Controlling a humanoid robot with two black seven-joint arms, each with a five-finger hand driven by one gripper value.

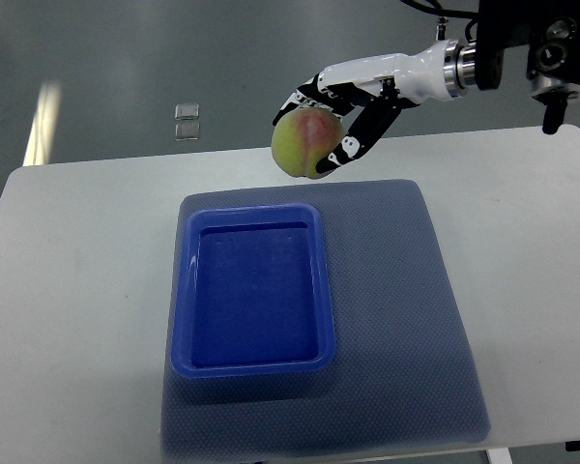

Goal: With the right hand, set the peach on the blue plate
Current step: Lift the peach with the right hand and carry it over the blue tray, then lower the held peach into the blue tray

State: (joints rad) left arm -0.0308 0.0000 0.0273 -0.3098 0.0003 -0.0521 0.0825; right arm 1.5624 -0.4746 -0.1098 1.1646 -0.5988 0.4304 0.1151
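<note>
The right hand (340, 114) comes in from the upper right of the frame, fingers wrapped around the peach (307, 143). The peach looks to hang in the air, just past the blue plate (183, 290), which sits on a mat (416, 319) on the desk (77, 290).

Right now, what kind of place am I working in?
Probably a lab or test bench, not a home: a plain white table on a bare grey floor, with only a blue mat and blue plate laid out. The right hand holds the peach.
</note>
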